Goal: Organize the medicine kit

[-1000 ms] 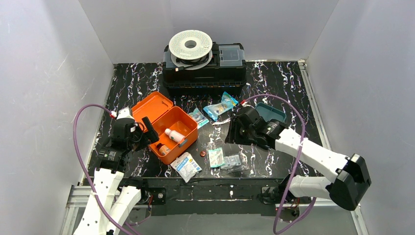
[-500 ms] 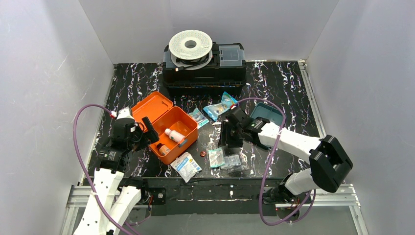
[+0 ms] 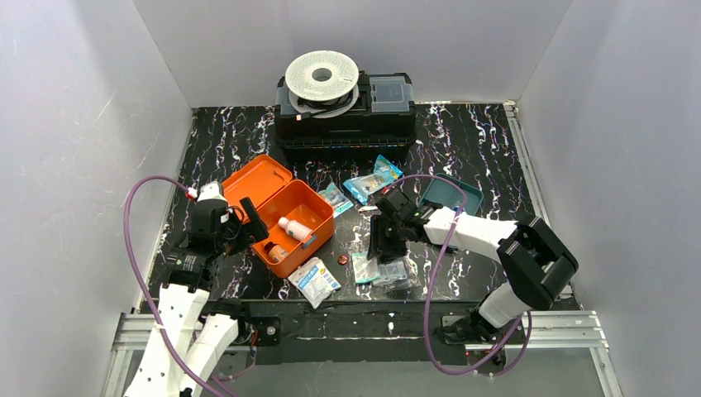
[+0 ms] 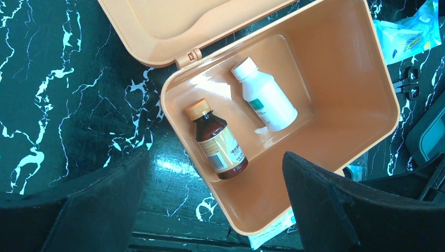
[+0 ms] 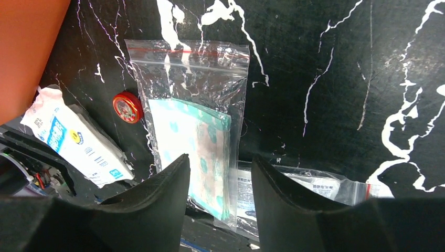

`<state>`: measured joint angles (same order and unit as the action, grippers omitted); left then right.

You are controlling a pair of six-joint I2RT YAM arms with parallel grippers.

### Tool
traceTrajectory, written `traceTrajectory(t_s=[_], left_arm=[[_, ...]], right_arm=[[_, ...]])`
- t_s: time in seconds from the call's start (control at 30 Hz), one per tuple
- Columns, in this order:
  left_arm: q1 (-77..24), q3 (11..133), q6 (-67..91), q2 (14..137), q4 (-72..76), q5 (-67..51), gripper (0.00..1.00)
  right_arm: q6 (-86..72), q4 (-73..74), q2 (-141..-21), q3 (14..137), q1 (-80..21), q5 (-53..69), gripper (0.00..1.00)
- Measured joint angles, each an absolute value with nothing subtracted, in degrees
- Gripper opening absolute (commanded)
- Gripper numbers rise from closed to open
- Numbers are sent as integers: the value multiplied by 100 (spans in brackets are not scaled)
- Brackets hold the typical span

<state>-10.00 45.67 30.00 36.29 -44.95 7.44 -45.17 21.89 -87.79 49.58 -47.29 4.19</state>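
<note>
Open orange hinged plastic medicine kit [image 3: 289, 217] sits left of centre (two bottles [image 4: 265, 100] inside), left gripper [image 4: 214, 165] spread wide above; right gripper [image 5: 220, 163] has swung in, narrowly parted, probably for the clear zip bag of teal plasters [image 5: 191, 100]

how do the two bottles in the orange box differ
The brown bottle is dark amber with a tan cap and yellowish label; the white bottle is white, cap included, with a greenish label. The brown bottle sits by a side wall, the white bottle nearer the middle. Both lie on their sides in the medicine kit.
</note>
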Motion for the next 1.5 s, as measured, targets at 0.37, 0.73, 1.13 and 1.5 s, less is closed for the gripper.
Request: traceTrajectory(t_s=[0.37, 0.73, 1.13, 1.5], left_arm=[[-1000, 4567, 2998, 3660, -4493, 744, 98], [-1000, 4567, 2980, 3671, -4495, 744, 98], [-1000, 4567, 2978, 3671, -4495, 744, 98], [-1000, 4567, 2978, 3671, -4495, 744, 98]], right_arm=[[-4418, 1879, -9126, 4919, -4729, 690, 20], [-4381, 1865, -8823, 4910, -4731, 528, 1], [-4464, 2602, -6849, 4930, -4458, -974, 1], [-4309, 2989, -6368, 4941, -3142, -1343, 1]])
